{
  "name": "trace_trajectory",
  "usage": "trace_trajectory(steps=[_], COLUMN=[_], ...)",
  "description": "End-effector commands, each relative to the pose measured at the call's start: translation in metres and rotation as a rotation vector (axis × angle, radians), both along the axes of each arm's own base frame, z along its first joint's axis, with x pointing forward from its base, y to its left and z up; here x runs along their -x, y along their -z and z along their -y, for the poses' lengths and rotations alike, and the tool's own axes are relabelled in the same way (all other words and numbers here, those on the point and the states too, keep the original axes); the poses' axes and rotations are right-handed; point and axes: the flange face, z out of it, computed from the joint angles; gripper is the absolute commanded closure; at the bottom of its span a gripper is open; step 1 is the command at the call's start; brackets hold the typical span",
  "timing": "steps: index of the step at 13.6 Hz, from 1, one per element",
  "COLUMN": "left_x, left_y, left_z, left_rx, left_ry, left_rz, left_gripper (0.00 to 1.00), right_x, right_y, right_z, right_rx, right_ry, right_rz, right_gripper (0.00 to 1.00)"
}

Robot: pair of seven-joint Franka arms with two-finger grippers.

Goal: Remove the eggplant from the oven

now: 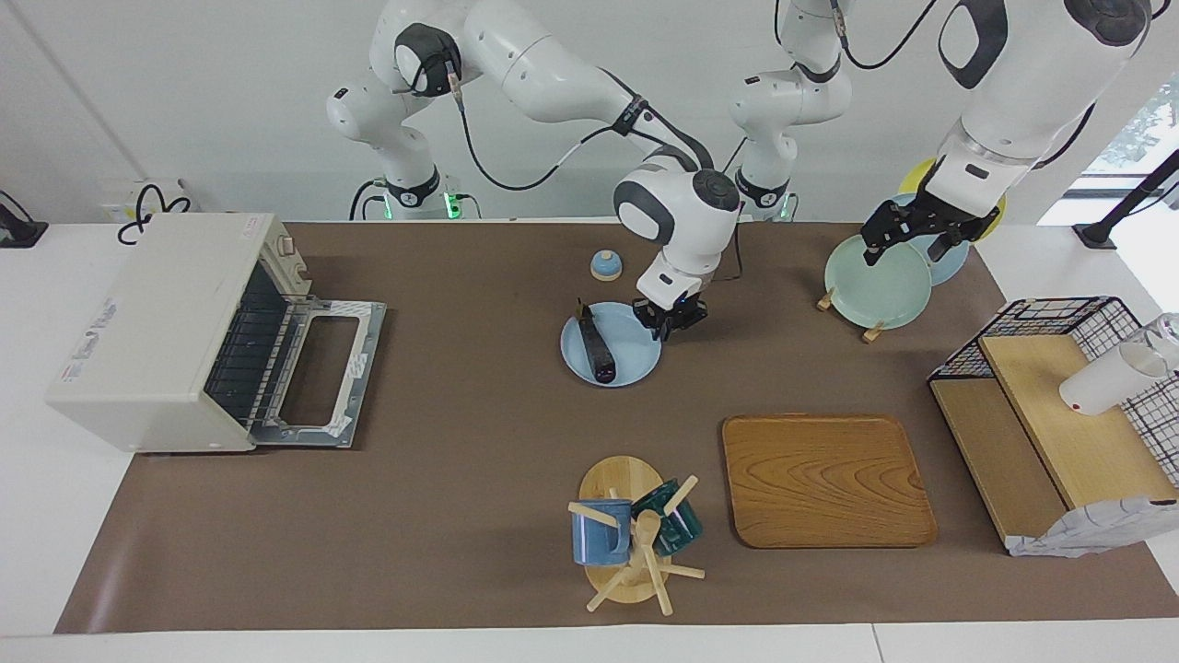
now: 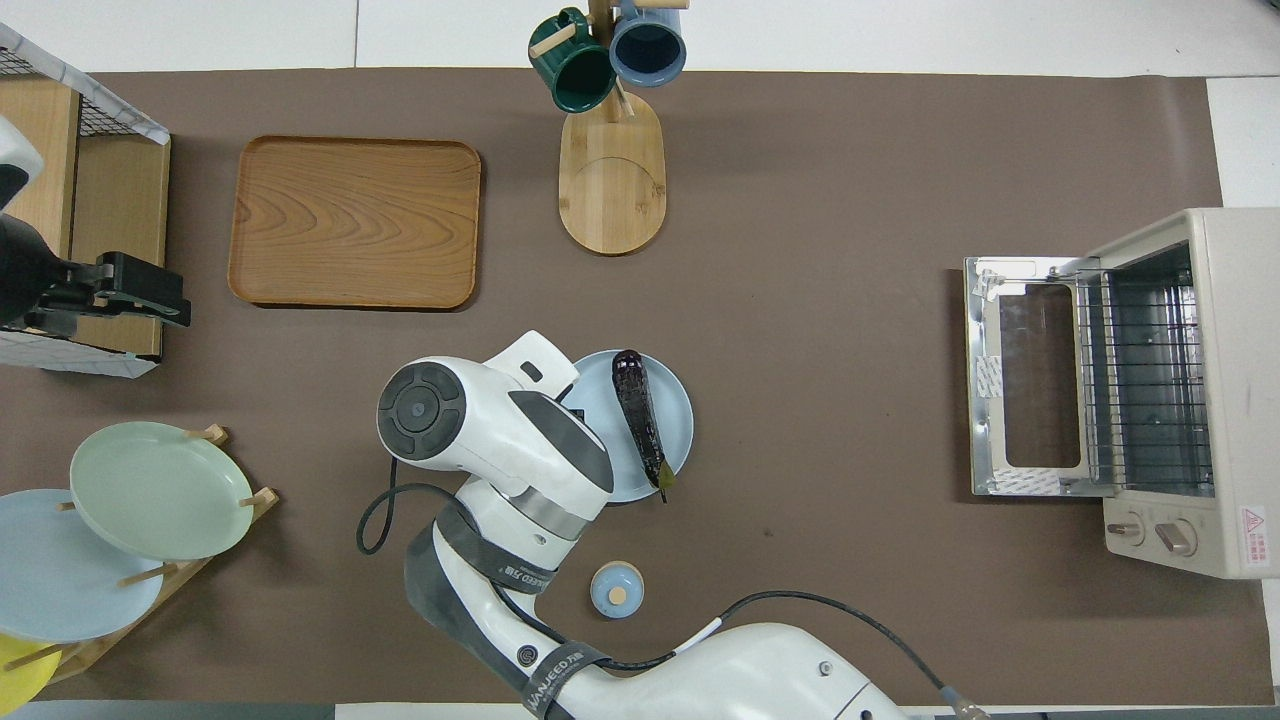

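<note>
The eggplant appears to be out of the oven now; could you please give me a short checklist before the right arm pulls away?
1. Eggplant out of the oven: ok.
2. Eggplant lying on the blue plate: ok.
3. Right gripper clear of the eggplant, over the plate's edge: ok.
4. Right gripper's fingers released: ok.
5. Oven door down, rack bare: ok.
6. Left gripper waiting high over the table: ok.

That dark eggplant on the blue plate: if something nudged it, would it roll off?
The eggplant looks slim, rounded and glossy, so it would probably roll sideways and may feel slippery. It lies across the light blue plate, whose raised rim might check a gentle push. It keeps its long shape lying there, so it seems stiff.
</note>
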Motion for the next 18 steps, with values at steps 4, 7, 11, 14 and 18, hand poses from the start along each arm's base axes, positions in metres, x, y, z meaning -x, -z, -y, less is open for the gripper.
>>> trace_trajectory(steps=[4, 7, 11, 14, 18], left_x=[-0.002, -0.002, 0.024, 0.045, 0.068], left_y=[0.001, 0.016, 0.077, 0.138, 0.243], left_z=[0.011, 0.058, 0.185, 0.282, 0.355], left_rx=[0.009, 0.035, 0.037, 0.067, 0.116], left_ry=[-0.015, 0.033, 0.004, -0.044, -0.022], left_rz=[0.042, 0.027, 0.024, 0.007, 0.040], left_gripper=[0.00, 0.00, 0.00, 0.00, 0.00], right_x=[-0.054, -0.083, -0.085, -0.088, -0.071], right_y=[-0.073, -0.086, -0.058, -0.025, 0.009], right_z=[0.085, 0.184, 0.314, 0.409, 0.446], right_rx=[0.014, 0.030, 0.023, -0.013, -0.031], right_ry=[-0.011, -0.023, -0.047, -0.102, -0.115], right_rz=[-0.048, -0.101, -0.160, -0.165, -0.139], right_gripper=[0.55, 0.60, 1.00, 1.00, 1.00])
